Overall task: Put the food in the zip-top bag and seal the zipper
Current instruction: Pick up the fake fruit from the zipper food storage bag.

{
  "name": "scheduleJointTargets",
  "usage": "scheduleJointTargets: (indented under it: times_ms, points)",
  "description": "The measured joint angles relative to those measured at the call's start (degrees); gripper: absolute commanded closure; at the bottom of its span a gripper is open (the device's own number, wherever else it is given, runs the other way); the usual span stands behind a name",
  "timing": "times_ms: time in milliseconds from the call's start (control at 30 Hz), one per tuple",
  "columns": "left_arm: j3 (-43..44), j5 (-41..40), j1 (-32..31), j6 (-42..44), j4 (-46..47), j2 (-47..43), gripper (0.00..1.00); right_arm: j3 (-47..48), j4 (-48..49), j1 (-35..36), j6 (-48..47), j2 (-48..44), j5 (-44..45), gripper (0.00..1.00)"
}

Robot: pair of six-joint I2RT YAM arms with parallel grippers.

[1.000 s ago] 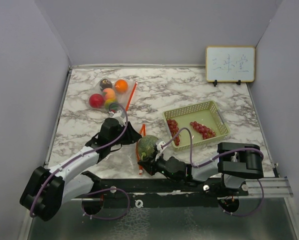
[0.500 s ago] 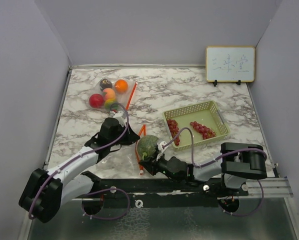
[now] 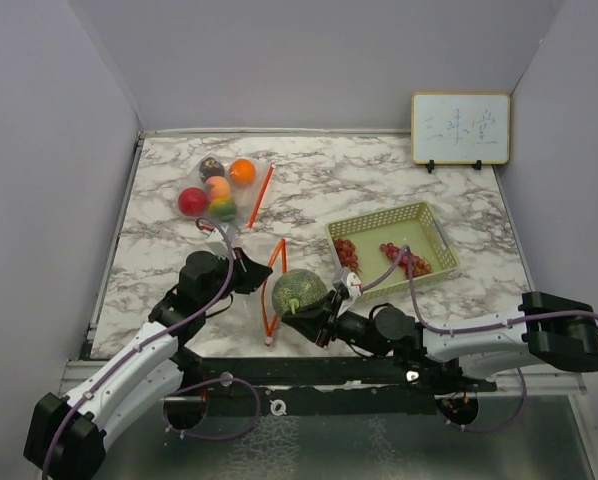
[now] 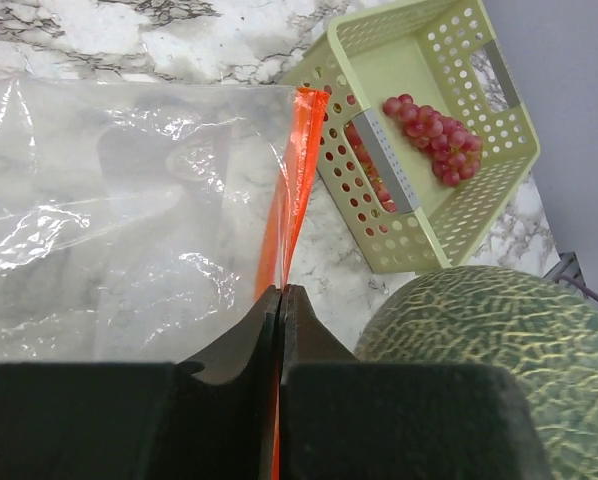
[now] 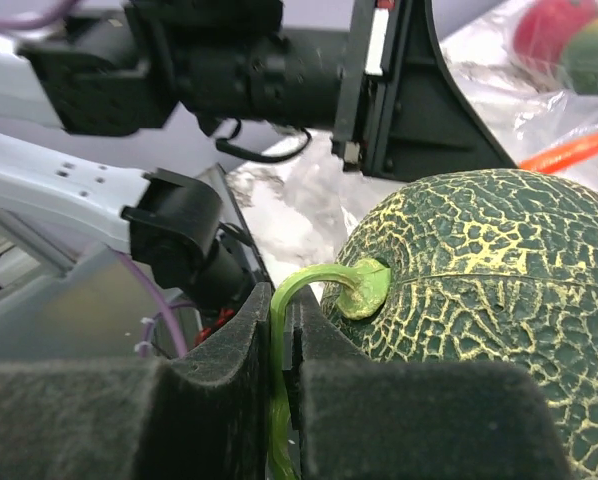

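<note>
The green netted melon (image 3: 299, 290) is held up in the air near the front edge, next to the clear zip-top bag (image 4: 129, 220). My right gripper (image 3: 317, 322) is shut on the melon's green stem (image 5: 309, 280), with the melon (image 5: 479, 300) just in front of it. My left gripper (image 3: 255, 274) is shut on the bag's orange zipper strip (image 4: 294, 170), holding that edge up beside the melon (image 4: 489, 350). A red apple (image 3: 191, 201), an orange (image 3: 242, 172), a dark purple fruit (image 3: 211, 167) and a yellow-peach fruit (image 3: 217, 187) lie in a second clear bag, behind the first. Red grapes (image 3: 407, 260) lie in the basket.
The pale green mesh basket (image 3: 434, 232) stands right of the melon and also shows in the left wrist view (image 4: 419, 250). A small whiteboard (image 3: 460, 128) stands at the back right. Grey walls close in the marble table on three sides.
My left arm has moved up a little, lifting the orange zipper edge. My right arm's elbow has swung out to the right while keeping the stem; the melon has been lifted.
</note>
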Motion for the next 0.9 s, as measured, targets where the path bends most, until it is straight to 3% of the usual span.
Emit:
scheduleJointTargets:
  times_ms: [200, 400, 700, 900]
  points:
    - [-3.8, -0.9, 0.0, -4.1, 2.0, -6.6, 1.00, -0.5, 1.4, 0.0, -1.2, -3.4, -2.5, 0.98]
    - [-7.8, -1.7, 0.0, -10.6, 6.6, -11.8, 1.00, -0.6, 7.0, 0.0, -1.1, 1.2, -7.8, 0.98]
    - [-19.4, -1.4, 0.0, -25.2, 20.3, -16.8, 1.00, -0.6, 14.1, 0.0, -0.9, 1.7, -11.8, 0.98]
    - [-19.5, -0.8, 0.0, -31.8, 27.3, -17.2, 1.00, -1.8, 19.9, -1.7, 0.1, 1.0, -11.8, 0.98]
